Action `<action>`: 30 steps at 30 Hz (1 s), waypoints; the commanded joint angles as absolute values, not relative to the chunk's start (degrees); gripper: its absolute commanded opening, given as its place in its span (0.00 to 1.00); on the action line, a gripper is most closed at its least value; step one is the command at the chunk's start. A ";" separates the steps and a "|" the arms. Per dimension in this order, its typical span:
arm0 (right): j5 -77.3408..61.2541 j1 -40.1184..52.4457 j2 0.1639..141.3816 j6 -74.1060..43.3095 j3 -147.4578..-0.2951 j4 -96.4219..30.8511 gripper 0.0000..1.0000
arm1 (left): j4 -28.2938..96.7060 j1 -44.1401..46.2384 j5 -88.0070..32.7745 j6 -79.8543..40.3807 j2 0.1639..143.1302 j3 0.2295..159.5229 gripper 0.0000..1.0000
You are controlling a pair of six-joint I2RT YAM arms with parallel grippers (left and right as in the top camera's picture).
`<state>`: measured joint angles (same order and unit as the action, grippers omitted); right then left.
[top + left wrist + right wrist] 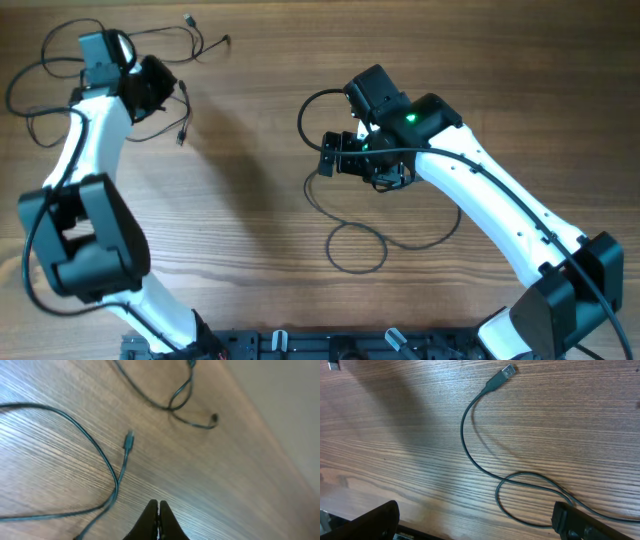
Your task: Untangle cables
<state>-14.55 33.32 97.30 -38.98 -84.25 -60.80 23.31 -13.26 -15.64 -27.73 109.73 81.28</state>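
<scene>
Several cables point(462, 435) lying loose on the wooden table point(250, 150), left gripper point(158, 507) pinched shut, nothing visibly held, right gripper point(472, 520) spread wide and empty

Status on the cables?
Left gripper shut, empty. Right gripper open over one looped cable. Other cables loose beside left gripper. No obstruction seen.

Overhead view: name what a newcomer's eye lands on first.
The left gripper, shut, sits among loose dark cables strewn at the far-left corner of the table. The right gripper, open, hovers mid-table over a looping cable that ends in a silvery USB plug.
</scene>
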 commanded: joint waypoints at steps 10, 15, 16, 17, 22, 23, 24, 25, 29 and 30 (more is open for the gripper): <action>-14.17 32.60 97.25 -34.48 -84.75 -61.65 1.00 | 42.74 -12.99 -37.98 -26.65 95.88 81.45 0.04; -14.15 29.45 94.96 -34.44 -84.75 -63.70 1.00 | 54.19 -7.79 -41.91 -18.96 91.11 81.45 0.19; -14.15 28.21 93.54 -34.33 -84.75 -64.12 1.00 | 57.17 -5.69 -41.47 -17.32 90.59 81.45 0.41; -14.17 26.98 92.03 -34.17 -84.75 -64.62 1.00 | 59.61 -3.79 -40.88 -16.69 90.41 81.45 0.81; -12.73 20.49 82.72 -29.52 -84.75 -69.65 1.00 | 69.52 6.92 -32.08 -16.84 91.18 81.45 0.98; -11.38 19.11 80.79 -29.47 -84.75 -70.96 1.00 | 70.54 9.06 -31.42 -16.95 91.29 81.45 1.00; -9.89 17.78 78.87 -29.52 -84.75 -72.25 1.00 | 71.20 11.20 -31.40 -16.99 91.39 81.45 1.00; -8.49 16.60 77.28 -29.52 -84.75 -73.34 1.00 | 71.44 12.91 -31.40 -17.41 91.48 81.45 1.00; -5.76 13.87 71.81 -29.56 -84.75 -76.38 1.00 | 70.52 22.44 -23.94 -25.80 91.53 81.45 1.00; -5.76 13.80 71.20 -29.56 -84.75 -76.62 1.00 | 70.32 24.38 -20.40 -28.45 91.55 81.45 1.00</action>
